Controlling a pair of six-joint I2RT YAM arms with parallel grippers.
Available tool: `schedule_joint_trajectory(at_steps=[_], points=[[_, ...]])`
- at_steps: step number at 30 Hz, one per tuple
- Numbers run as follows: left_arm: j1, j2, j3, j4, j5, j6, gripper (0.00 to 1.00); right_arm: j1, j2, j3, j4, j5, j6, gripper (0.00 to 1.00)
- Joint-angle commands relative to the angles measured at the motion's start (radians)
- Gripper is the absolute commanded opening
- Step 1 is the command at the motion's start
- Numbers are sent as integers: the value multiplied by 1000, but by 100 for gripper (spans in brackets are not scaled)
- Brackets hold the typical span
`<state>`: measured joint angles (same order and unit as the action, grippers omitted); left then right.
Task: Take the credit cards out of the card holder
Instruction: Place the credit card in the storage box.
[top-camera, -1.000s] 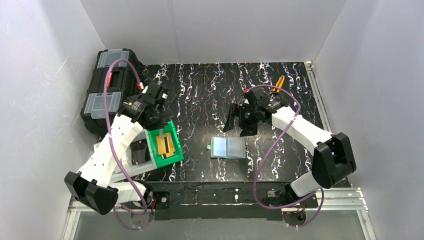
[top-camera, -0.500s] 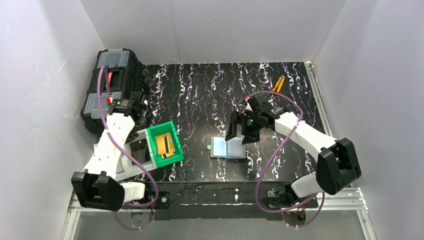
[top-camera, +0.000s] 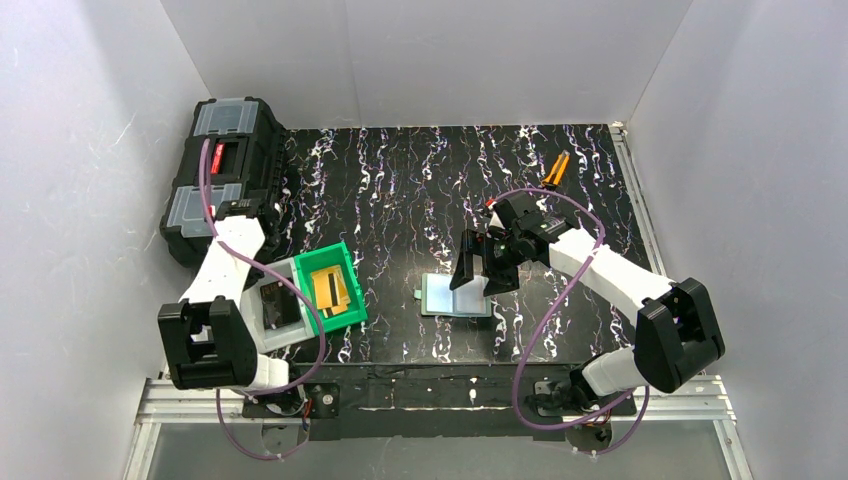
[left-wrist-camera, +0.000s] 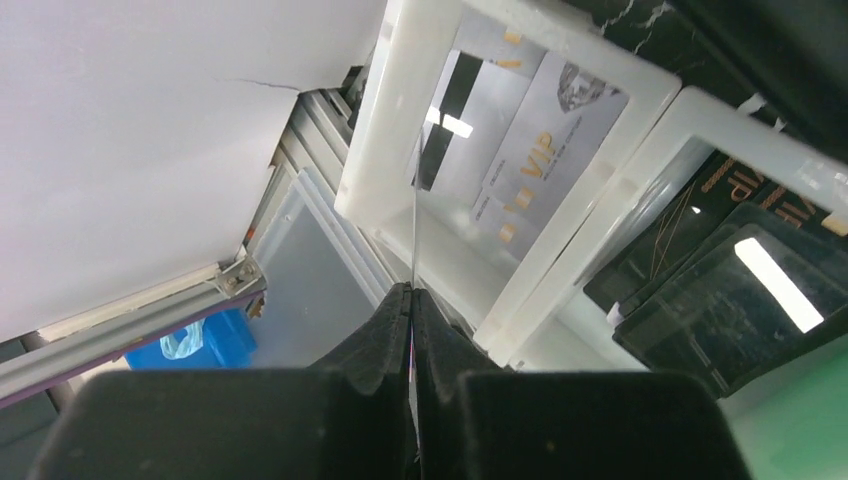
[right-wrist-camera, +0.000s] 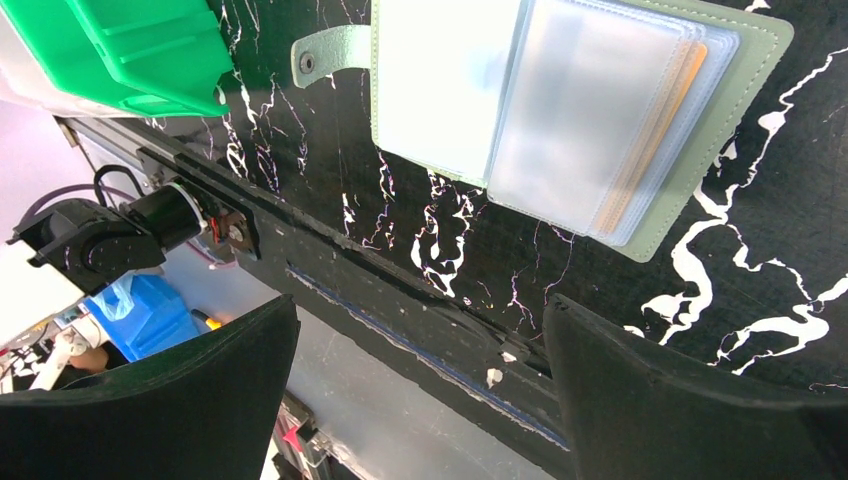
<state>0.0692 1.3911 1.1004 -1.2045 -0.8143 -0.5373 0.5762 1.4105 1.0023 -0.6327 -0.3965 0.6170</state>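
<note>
The card holder (top-camera: 456, 295) lies open on the black mat, pale and glossy inside. In the right wrist view the card holder (right-wrist-camera: 560, 110) shows orange card edges (right-wrist-camera: 655, 125) in its right pocket. My right gripper (top-camera: 478, 268) hangs open just above the holder's far edge, its jaws wide apart and empty (right-wrist-camera: 420, 400). My left gripper (top-camera: 258, 235) is over the white bins; in its wrist view the gripper (left-wrist-camera: 411, 295) is shut on a thin card (left-wrist-camera: 414, 220) seen edge-on, colour not readable. Gold credit cards (top-camera: 335, 290) lie in the green bin (top-camera: 318, 262).
White-clear bins (top-camera: 262, 330) sit left of the green bin; one bin (left-wrist-camera: 520, 290) holds a silver VIP card (left-wrist-camera: 530, 170), another holds dark cards (left-wrist-camera: 720, 280). A black toolbox (top-camera: 225, 170) stands at back left. Orange pliers (top-camera: 557, 167) lie at back right.
My left arm swung from above the green bin leftward to the white bins. My right gripper moved toward me and down over the card holder, still open.
</note>
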Motion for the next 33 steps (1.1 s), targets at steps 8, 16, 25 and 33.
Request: schedule_joint_trajectory(at_steps=[8, 16, 25, 33], points=[[20, 23, 8, -10, 14, -13, 60, 4, -27, -2, 6, -15, -23, 98], [19, -74, 59, -38, 79, -22, 68, 4, -33, -4, 4, -10, -23, 98], [-73, -251, 129, -9, 336, 13, 68, 4, -15, -4, 0, 46, -14, 98], [-395, -237, 177, 60, 493, -89, 68, 3, -20, -21, 11, 146, 44, 98]])
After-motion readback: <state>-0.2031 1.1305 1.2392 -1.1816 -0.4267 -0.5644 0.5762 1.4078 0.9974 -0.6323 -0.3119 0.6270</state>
